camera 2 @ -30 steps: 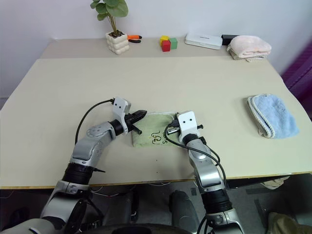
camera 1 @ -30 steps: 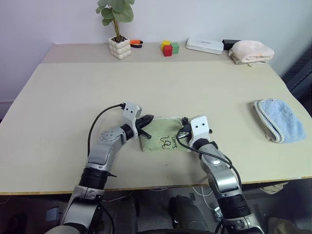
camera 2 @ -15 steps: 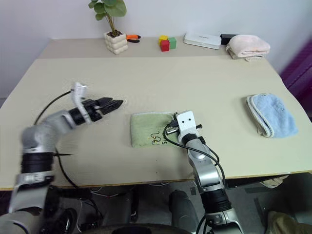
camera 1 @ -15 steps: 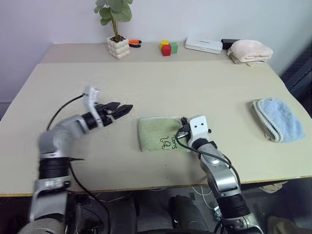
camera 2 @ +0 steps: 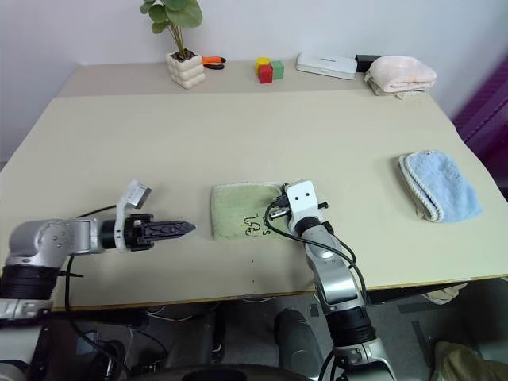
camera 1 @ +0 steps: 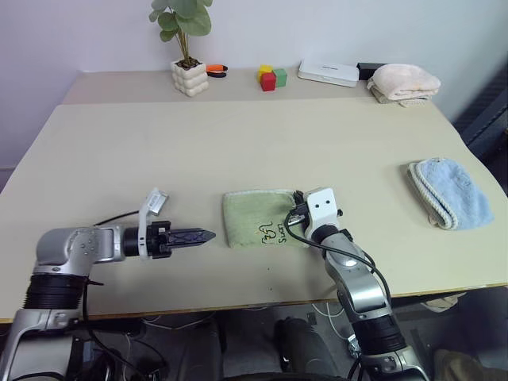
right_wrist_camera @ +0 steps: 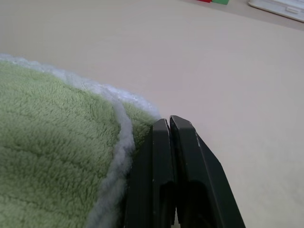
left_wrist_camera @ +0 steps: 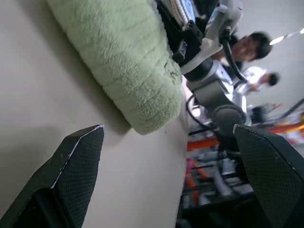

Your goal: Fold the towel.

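The towel (camera 1: 258, 217), light green with a pale hem, lies folded into a small rectangle on the table (camera 1: 254, 143), near the front edge; a small dark embroidered mark (camera 1: 274, 232) sits on its top layer, on the side nearest the right gripper.

The left gripper (camera 1: 208, 236) is held level just above the table, apart from the towel and to the left of it, its tips pointing at the towel's left edge; in the left wrist view its two black fingers (left_wrist_camera: 71, 180) stand wide apart with nothing between them, and the towel's rounded folded edge lies ahead of them on the table.

The right gripper (right_wrist_camera: 170, 124) is at the towel's right end; in the right wrist view its two black fingers are pressed flat together, their tips at the white hem of the towel's far right corner; whether any cloth is pinched between them cannot be told, since the fingers meet with no visible gap and the hem runs just beside them.

Well away from both grippers, a light blue towel (camera 1: 450, 192) lies folded at the table's right side; along the far edge stand a potted plant (camera 1: 186, 44), coloured blocks (camera 1: 271, 77), a white box (camera 1: 329, 73) and a folded pink towel (camera 1: 405, 82).
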Robot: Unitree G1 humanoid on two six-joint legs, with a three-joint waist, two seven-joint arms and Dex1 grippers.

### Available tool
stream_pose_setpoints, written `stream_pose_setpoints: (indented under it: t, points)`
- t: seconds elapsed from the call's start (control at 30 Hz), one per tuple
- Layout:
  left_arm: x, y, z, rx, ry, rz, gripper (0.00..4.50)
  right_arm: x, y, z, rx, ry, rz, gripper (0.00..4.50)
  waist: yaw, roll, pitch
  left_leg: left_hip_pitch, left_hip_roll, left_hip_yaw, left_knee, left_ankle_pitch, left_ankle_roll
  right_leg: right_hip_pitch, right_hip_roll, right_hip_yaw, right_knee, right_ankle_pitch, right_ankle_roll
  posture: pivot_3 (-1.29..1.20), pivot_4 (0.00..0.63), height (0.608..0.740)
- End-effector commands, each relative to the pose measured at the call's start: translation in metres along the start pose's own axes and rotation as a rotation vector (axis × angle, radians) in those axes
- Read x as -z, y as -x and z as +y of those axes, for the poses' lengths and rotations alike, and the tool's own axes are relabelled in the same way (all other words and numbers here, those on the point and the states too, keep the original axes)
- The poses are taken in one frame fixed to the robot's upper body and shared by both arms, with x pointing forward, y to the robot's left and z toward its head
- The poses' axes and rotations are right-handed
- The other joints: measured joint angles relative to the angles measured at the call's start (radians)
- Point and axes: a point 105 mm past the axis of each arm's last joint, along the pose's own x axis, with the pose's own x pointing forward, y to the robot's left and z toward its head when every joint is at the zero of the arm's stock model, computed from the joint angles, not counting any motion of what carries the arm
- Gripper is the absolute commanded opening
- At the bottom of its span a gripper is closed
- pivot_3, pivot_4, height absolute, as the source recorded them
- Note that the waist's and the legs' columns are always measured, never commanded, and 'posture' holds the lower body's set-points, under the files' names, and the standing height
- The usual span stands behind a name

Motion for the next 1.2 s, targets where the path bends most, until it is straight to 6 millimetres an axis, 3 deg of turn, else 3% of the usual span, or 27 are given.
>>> stream_pose_setpoints:
  t: [0.03,0.27,0.87,0.97,1.2]
  points:
    - [-0.009,-0.016,-0.001,0.011,-0.017,0.0,4.47,-0.014,-0.002,0.003,-0.008,0.008,-0.048,0.0,0.003,0.0,0.0,0.0,0.0,0.0,0.0,0.0,0.0,0.0,0.0,0.0,0.0,0.0,0.0,0.0,0.15,0.74]
    - [-0.015,-0.035,0.015,-0.034,0.0,-0.022,4.47,-0.015,0.0,0.0,0.0,0.011,-0.049,0.0,0.001,0.0,0.0,0.0,0.0,0.0,0.0,0.0,0.0,0.0,0.0,0.0,0.0,0.0,0.001,0.0,0.15,0.74]
    - [-0.005,-0.085,0.01,0.057,0.156,-0.033,4.47,-0.016,-0.001,-0.001,0.005,0.018,-0.052,0.0,0.029,0.0,-0.001,0.001,-0.001,-0.001,0.003,0.0,0.0,0.004,-0.001,0.0,0.0,0.0,0.0,0.0,0.15,0.74]
    - [-0.006,-0.088,0.007,0.076,0.155,-0.038,3.57,-0.016,-0.001,-0.001,0.006,0.019,-0.051,0.0,0.028,0.0,-0.001,0.002,-0.001,-0.001,0.003,0.0,0.0,0.004,-0.001,0.0,0.0,0.0,0.0,0.0,0.15,0.74]
    - [-0.012,-0.081,0.006,0.076,0.154,-0.064,0.06,-0.016,-0.001,-0.001,0.006,0.023,-0.05,0.0,0.026,0.0,-0.001,0.002,-0.001,-0.001,0.002,0.0,0.0,0.003,0.0,0.0,0.0,0.0,0.0,0.0,0.15,0.74]
